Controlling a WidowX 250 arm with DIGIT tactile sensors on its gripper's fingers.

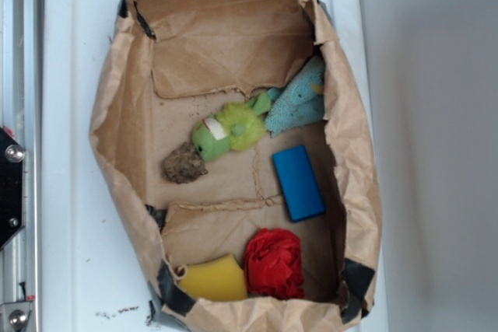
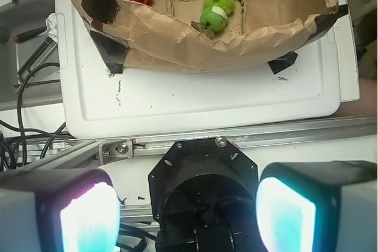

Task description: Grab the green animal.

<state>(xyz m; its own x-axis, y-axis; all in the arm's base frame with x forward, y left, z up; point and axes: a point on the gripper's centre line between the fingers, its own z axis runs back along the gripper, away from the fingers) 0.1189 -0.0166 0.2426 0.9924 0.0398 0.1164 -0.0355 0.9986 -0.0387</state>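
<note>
We're looking down into a torn brown paper bag (image 1: 117, 138) lying open on a white surface (image 1: 66, 114). The green animal (image 1: 230, 131) lies near the middle of the bag floor, its white patch facing up. Touching its lower end sits a brown lumpy rock-like thing (image 1: 184, 164), and a light teal fuzzy cloth (image 1: 299, 99) lies against its upper right, tucked to the bag wall. Just below that is a blue block (image 1: 297, 183), apart from the animal. Down at the bottom, a red crumpled thing (image 1: 274, 263) and a yellow sponge (image 1: 213, 278) sit side by side.

In the wrist view our gripper (image 2: 188, 216) hangs outside the bag, above the metal rail, well apart from the animal. The fingers (image 2: 88, 219) stand wide apart, nothing between them.
</note>
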